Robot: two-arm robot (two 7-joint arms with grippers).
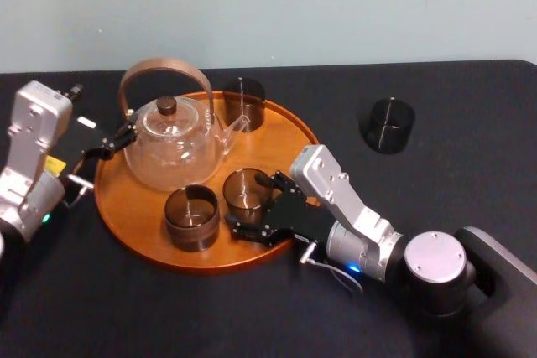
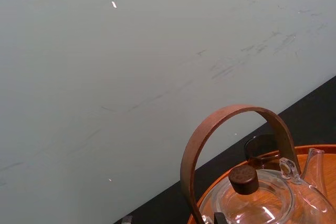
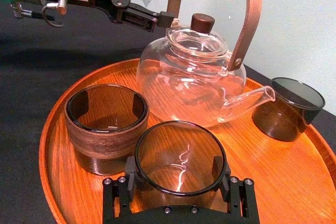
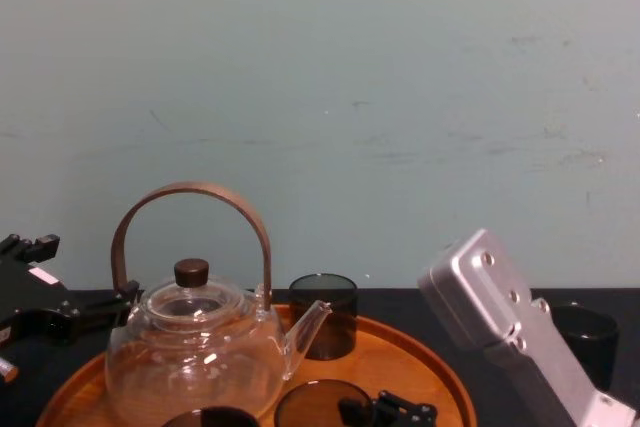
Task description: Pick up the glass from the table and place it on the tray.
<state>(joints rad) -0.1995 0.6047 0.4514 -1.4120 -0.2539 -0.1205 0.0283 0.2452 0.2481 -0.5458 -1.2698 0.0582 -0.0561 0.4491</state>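
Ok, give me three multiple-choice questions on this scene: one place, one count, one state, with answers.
1. Where is the lone glass? A on the table, right of the tray; B on the floor; C stacked in another glass.
2. How many glasses are on the tray? A two; B three; C five.
3. The right gripper is: A open over bare table; B shut on the front glass; C shut on nothing.
1 A: it stands on black table beyond the rim. 2 B: back glass, sleeved glass, front glass. 3 B: its fingers press both its sides.
The left gripper sits by the teapot.
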